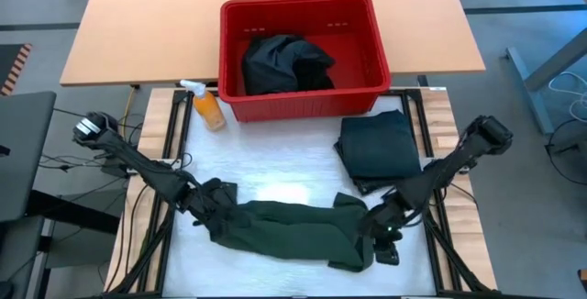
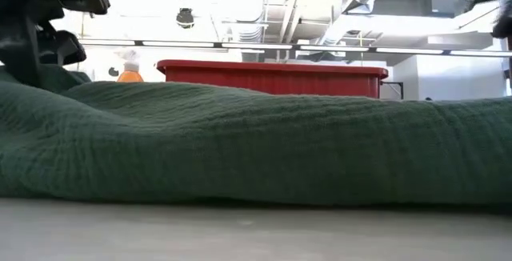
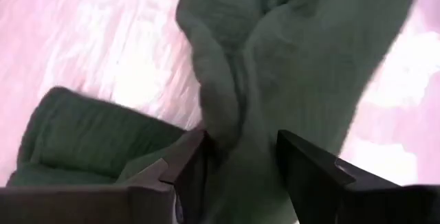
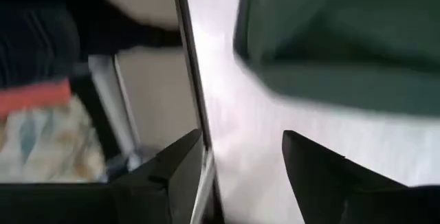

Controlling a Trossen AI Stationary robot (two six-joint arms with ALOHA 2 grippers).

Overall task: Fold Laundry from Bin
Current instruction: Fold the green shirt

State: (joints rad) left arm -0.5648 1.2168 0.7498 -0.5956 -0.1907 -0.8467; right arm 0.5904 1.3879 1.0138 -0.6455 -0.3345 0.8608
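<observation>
With both the left gripper [image 3: 237, 165] and right gripper [image 4: 242, 162] standing apart over the green garment [image 1: 284, 230] lying near the table's front edge, its loose fold could slump open if a finger snags.

Looked over every view and honestly there's nothing readable anywhere, no labels, brands, numbers or signs I can make out on anything here.

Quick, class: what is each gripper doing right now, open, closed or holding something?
Left gripper: open, fingers either side of a fold of the green garment.
Right gripper: open, empty, above the table beside the cloth.
</observation>
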